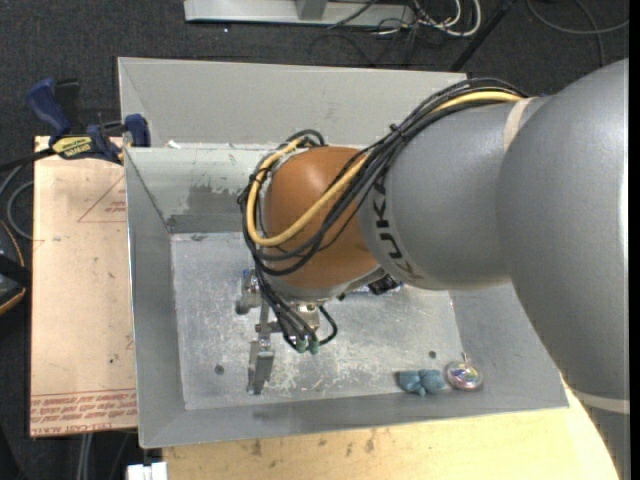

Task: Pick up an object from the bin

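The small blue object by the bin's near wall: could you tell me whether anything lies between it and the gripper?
Nothing visible does. The gripper hangs over the bin floor left of the blue object; the small round disc lies on the object's other side, not between.

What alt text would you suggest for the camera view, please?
The gripper hangs low over the floor of the grey bin, lower left in the view. A small blue lump and a round shiny disc lie at lower right.

grey bin (pixel 150 268) w/ white scuffs, blue lump (pixel 420 382), silvery disc (pixel 463 375), orange wrist cover (pixel 310 218)
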Motion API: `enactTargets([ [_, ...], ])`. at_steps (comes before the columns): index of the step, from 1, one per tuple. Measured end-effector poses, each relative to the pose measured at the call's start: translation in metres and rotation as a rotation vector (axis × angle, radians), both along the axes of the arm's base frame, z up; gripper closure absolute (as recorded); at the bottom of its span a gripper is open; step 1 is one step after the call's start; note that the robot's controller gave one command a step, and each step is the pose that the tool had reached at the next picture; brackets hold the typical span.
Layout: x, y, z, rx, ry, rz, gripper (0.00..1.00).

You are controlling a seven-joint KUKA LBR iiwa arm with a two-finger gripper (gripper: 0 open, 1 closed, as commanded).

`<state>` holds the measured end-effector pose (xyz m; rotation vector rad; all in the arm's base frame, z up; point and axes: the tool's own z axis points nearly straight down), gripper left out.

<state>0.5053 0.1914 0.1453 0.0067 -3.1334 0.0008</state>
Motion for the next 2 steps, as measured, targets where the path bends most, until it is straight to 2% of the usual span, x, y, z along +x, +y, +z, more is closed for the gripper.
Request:
enactTargets([
  [1,-0.01,-0.045,-0.053,-0.002,-0.001,0.039,0.0],
  [2,0.017,-0.078,0.001,0.001,-0.013,-0.119,0.0],
])
